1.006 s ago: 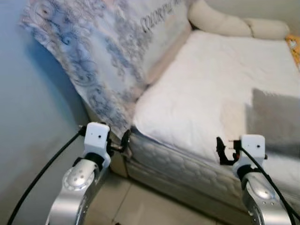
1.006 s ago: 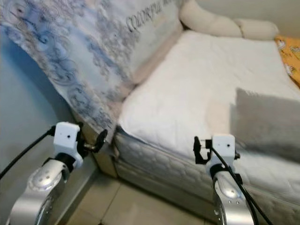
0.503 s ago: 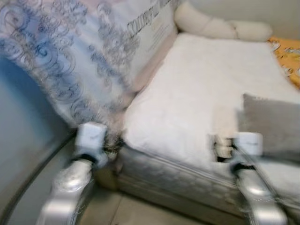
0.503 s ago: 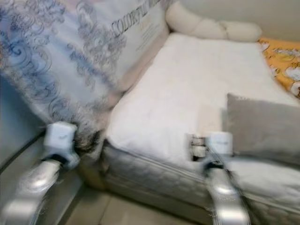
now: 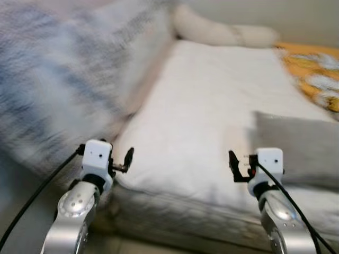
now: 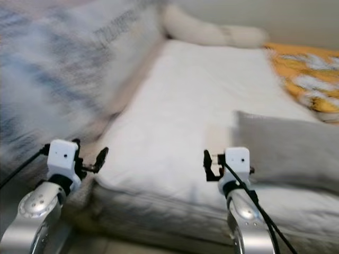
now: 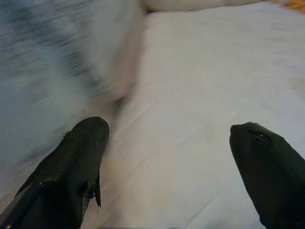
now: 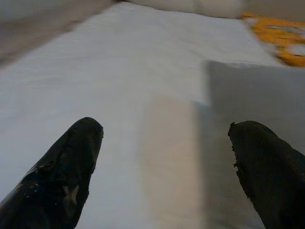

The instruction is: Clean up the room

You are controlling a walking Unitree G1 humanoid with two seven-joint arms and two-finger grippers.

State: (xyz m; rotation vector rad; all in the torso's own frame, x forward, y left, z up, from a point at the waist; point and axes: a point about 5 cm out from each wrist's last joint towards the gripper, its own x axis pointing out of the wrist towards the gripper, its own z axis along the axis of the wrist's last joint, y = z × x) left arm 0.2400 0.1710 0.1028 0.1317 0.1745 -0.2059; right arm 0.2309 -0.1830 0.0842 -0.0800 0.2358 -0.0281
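Whole view blurred, esp. the left side, so detail is hard to read. Nearest: my left gripper [image 7: 167,157] and right gripper [image 8: 164,162] both held up at the bed's front edge, fingers spread wide, nothing betw. them. Below them the quilted mattress side [image 5: 175,211], cut off at the frame bottom. Grey pillow [image 5: 296,153] lies on the white bed top [image 5: 212,100] just beyond my right gripper, its far end cut off. Left: patterned blue-white cover [image 5: 58,79], print unreadable. Further back, orange blanket [image 6: 304,79] on the right; cream bolster [image 5: 222,33] along the headend by the wall.
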